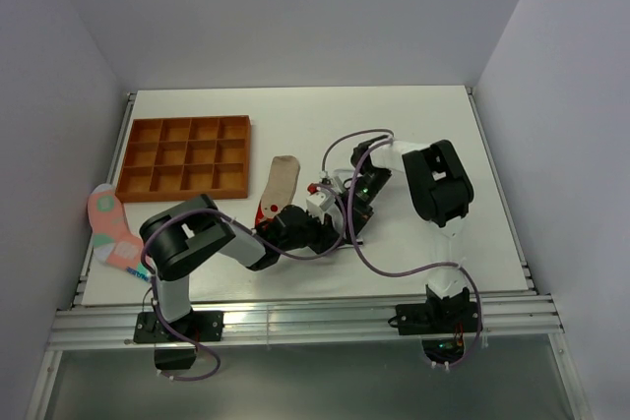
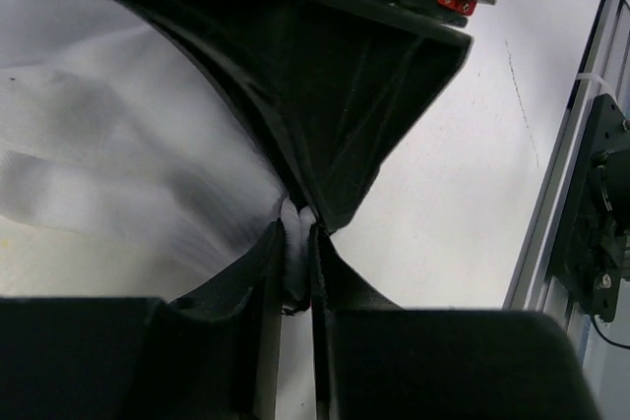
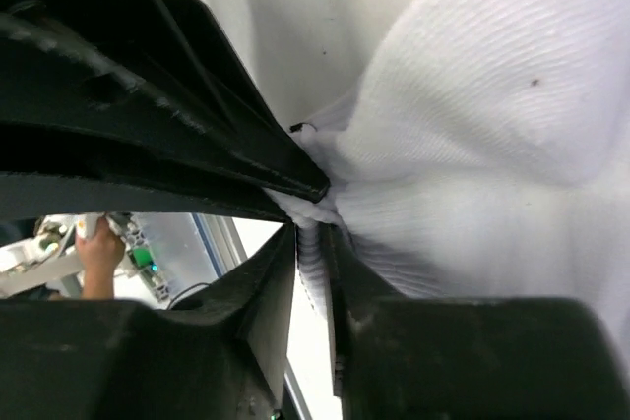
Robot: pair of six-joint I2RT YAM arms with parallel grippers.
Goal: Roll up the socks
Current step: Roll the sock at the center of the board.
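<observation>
A white sock (image 2: 118, 164) fills the left wrist view, and its ribbed fabric (image 3: 472, 125) fills the right wrist view. My left gripper (image 2: 297, 248) is shut on a fold of the white sock. My right gripper (image 3: 313, 243) is shut on a ribbed edge of the same sock. The two grippers meet tip to tip, with the left gripper (image 1: 317, 231) beside the right gripper (image 1: 350, 211), and they hide the white sock from above. A beige sock (image 1: 282, 180) lies flat just left of them, with a red sock (image 1: 266, 210) at its near end.
An orange compartment tray (image 1: 185, 154) sits at the back left. A salmon sock with coloured spots (image 1: 110, 227) lies at the table's left edge. The metal rail (image 1: 295, 322) runs along the near edge, in front of the left gripper.
</observation>
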